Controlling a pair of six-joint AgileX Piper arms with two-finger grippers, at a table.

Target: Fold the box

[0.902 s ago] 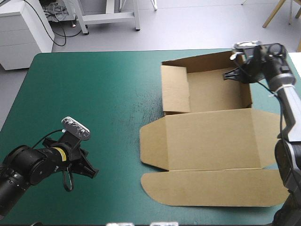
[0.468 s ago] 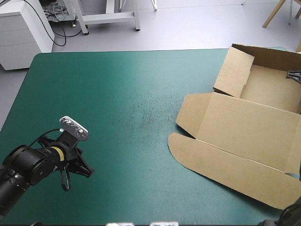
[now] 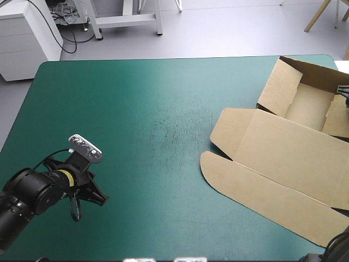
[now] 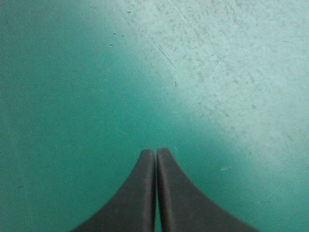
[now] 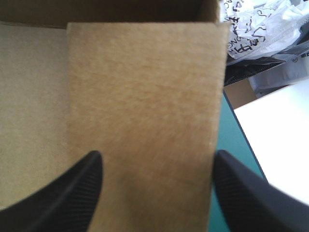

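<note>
The brown box [image 3: 283, 158] lies at the table's right side, turned at an angle. Its tray part [image 3: 305, 103] has walls raised at the far right corner, and the lid [image 3: 262, 191] lies flat toward the table's middle. My right gripper [image 5: 157, 154] stands open inside the tray, its black fingers [image 5: 77, 188] apart on either side of a brown flap [image 5: 145, 87]. In the high view this gripper is almost outside the picture. My left gripper [image 3: 92, 197] hovers low at the front left, far from the box. It is shut [image 4: 155, 152] with nothing in it, only teal-green cover below.
Beyond the table's right edge, close to the box's wall, are a white surface [image 5: 275, 125] and a printed plastic bag [image 5: 256, 29]. A strip of teal-green cover [image 5: 231, 145] shows between the flap and that edge.
The box has slid and turned toward the table's right side. The right gripper, shut earlier at the tray's far wall, now stands open. The left arm has barely moved.
</note>
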